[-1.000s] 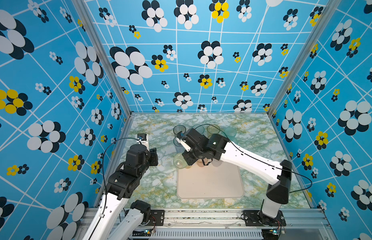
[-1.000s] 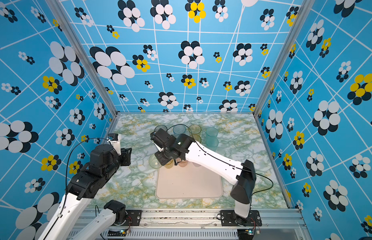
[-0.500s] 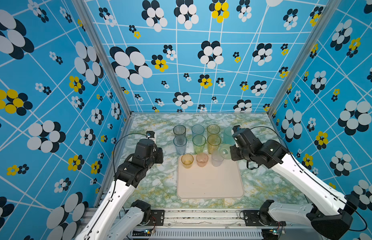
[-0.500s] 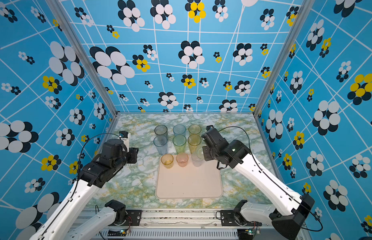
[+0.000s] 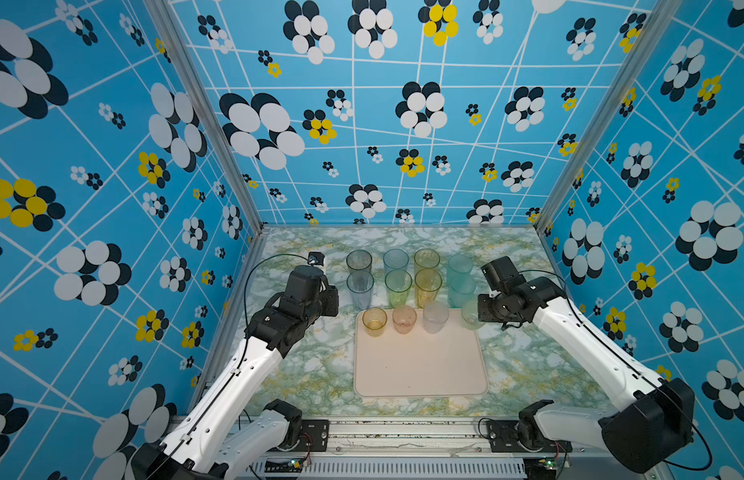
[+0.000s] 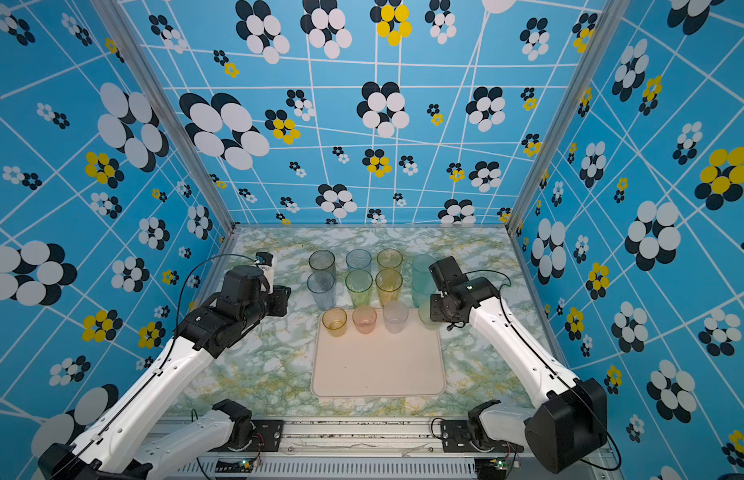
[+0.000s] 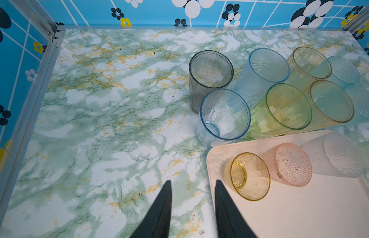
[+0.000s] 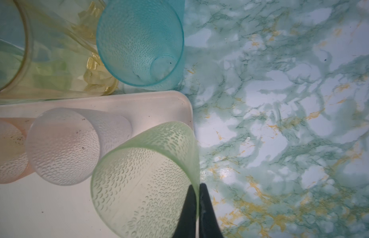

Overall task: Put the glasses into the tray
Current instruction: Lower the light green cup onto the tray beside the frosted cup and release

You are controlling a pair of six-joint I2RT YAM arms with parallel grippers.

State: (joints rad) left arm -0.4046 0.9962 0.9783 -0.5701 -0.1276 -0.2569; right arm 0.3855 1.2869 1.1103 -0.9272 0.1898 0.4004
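On the marble tabletop (image 5: 312, 374), the cream tray (image 5: 420, 365) holds three short tumblers (image 5: 404, 319); eight tall glasses (image 5: 398, 282) stand behind it. At its far right corner our right gripper (image 8: 197, 185) pinches the rim of the pale green tumbler (image 8: 142, 181). Our left gripper (image 7: 192, 182) hovers beside the tray's left edge, fingers spread.

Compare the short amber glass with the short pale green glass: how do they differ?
The short amber glass has smooth, clear walls; the short pale green glass is dimpled and frosted. The amber one stands free at the tray's far left corner; the green one is at its far right corner, its rim pinched by the right hand. Both are short, mouth up.
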